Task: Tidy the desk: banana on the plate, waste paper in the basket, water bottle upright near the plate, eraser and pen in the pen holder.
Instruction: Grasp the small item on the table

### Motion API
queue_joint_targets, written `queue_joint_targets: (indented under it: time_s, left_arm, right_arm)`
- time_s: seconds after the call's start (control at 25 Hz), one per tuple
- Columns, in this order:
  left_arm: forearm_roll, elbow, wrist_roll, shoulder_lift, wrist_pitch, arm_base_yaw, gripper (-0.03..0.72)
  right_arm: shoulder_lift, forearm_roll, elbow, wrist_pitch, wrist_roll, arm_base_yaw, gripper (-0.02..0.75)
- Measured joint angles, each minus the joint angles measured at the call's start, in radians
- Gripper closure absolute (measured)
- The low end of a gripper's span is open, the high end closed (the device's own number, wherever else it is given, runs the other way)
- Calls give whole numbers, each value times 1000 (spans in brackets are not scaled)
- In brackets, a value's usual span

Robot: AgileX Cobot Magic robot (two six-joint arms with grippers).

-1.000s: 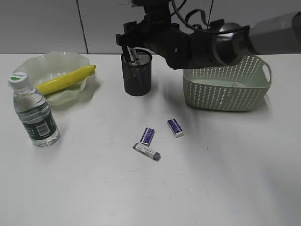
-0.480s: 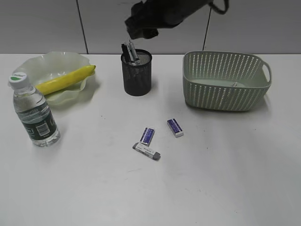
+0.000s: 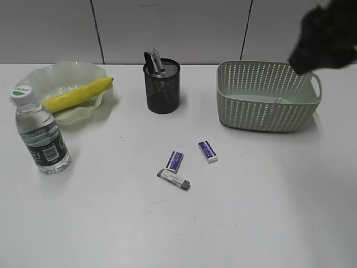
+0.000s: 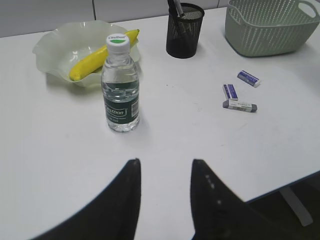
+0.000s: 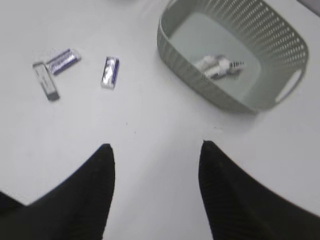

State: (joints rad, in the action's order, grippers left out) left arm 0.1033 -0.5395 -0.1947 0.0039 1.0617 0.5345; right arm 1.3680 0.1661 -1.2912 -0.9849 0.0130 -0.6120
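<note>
Right arm [image 3: 326, 39]: showing only as a dark blur, cut off at the frame edge.
Paper [image 5: 218, 66]: lying in the basket [image 5: 280, 37].
Jaws: both pairs standing open, gripping nothing.

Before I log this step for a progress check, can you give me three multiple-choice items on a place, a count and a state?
1. The banana lies:
A in the basket
B on the plate
C on the bare desk

2. Erasers loose on the desk:
A one
B three
C five

3. The water bottle is:
A upright, capped
B on its side
C uncapped

Key: B, it rests across the wavy dish; B, three small blocks lie in mid-table; A, it stands with its white cap on.
</note>
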Motion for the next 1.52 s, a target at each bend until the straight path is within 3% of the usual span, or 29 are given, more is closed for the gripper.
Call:
queue_joint_targets:
  time_s: [0.32, 0.72, 0.92, 1.2, 1.32, 1.52]
  left_arm:
    - [0, 0, 0, 0, 0, 0, 435]
    - [-44, -3, 40, 57, -11, 0, 435]
    - [-150, -49, 103, 304, -142, 0, 435]
    - [-295, -152, 113, 853, -383, 0, 435]
    - [-369, -242, 114, 1082, -412, 9, 435]
    - [-395, -478, 71, 1409, -424, 103, 435]
  right_arm:
    - [-498, 7, 402, -115, 2, 0, 307]
    - [-1123, -53, 724, -142, 3, 0, 311]
    - [-1340, -64, 753, -120, 3, 0, 311]
    - [-1375, -80, 783, -62, -4, 0, 311]
    - [-1375, -82, 783, -57, -6, 0, 312]
    - [-1375, -82, 783, -55, -7, 0, 312]
